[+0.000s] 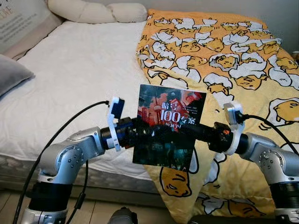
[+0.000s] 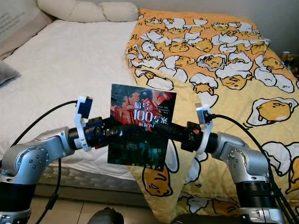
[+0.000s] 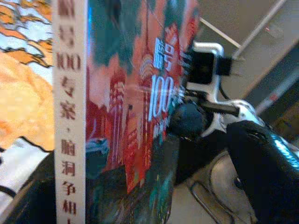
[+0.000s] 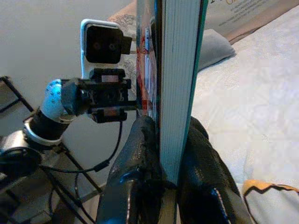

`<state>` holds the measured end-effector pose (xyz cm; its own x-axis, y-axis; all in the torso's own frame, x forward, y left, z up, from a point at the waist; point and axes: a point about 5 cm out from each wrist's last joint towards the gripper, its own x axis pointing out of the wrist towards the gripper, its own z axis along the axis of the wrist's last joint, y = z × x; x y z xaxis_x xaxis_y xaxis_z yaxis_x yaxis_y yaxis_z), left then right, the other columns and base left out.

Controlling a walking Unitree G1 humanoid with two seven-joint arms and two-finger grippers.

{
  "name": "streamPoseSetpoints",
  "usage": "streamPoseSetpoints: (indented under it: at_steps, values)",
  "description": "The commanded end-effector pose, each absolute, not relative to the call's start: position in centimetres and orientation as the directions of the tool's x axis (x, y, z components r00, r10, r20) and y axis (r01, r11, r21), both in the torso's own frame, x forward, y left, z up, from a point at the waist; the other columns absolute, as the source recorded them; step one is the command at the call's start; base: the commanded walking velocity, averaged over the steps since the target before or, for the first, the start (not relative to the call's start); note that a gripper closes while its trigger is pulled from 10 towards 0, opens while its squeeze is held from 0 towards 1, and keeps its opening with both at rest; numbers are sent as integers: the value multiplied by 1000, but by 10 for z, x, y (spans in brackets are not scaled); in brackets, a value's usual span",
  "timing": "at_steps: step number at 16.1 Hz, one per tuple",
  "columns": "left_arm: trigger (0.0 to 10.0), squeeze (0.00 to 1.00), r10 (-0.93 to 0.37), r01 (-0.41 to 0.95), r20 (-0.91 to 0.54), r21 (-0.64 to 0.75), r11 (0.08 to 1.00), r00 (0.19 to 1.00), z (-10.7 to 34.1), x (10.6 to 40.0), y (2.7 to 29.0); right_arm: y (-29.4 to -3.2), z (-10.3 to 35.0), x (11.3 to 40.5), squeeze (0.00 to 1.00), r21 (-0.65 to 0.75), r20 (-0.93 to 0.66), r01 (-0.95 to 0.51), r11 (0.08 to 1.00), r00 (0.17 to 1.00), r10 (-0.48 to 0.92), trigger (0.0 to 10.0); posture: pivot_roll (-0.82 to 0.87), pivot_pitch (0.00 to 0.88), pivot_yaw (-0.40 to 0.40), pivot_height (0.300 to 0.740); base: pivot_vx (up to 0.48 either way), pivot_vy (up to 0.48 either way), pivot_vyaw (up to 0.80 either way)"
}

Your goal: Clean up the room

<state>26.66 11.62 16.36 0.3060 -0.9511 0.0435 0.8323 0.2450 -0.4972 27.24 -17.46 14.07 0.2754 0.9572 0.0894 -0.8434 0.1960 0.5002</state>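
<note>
A book (image 1: 170, 109) with a dark cover, red buildings and "100" in white stands upright in the air in front of the bed, its cover facing me. My right gripper (image 1: 187, 131) reaches in from the right and is shut on its page edge (image 4: 174, 70), one finger across the cover. My left gripper (image 1: 136, 133) comes from the left at the spine side. In the left wrist view the spine (image 3: 70, 116) lies close to one finger, while the other finger (image 3: 261, 172) stands well apart from the cover, so this gripper is open.
Behind the book is a bed with a white sheet (image 1: 74, 70), and a yellow cartoon-egg blanket (image 1: 243, 60) hangs over its right half and front edge. Cream pillows (image 1: 98, 11) lie at the head and a grey cushion (image 1: 11, 72) at the left. Black cables trail from both wrists.
</note>
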Motion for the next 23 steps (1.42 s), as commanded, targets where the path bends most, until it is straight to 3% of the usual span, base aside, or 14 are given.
streamPoseSetpoints:
  at_steps: [1,5,11,23]
  values:
    - [78,0,-959,851,55,-478,217,276,166,263,114,-172,152,275,0,473,129,-866,162,250,960,0,51,0,41,740,0,0,0]
    - [0,0,-966,870,125,-471,143,227,173,262,120,-176,157,276,0,484,156,-863,146,249,956,0,48,0,46,740,0,0,0]
    - [0,0,-965,874,153,-472,117,212,174,264,126,-175,162,276,0,485,195,-864,134,257,946,0,48,0,63,740,0,0,0]
    - [0,0,-960,880,118,-441,177,252,171,267,131,-172,164,285,0,469,181,-869,158,270,946,0,76,0,50,740,0,0,0]
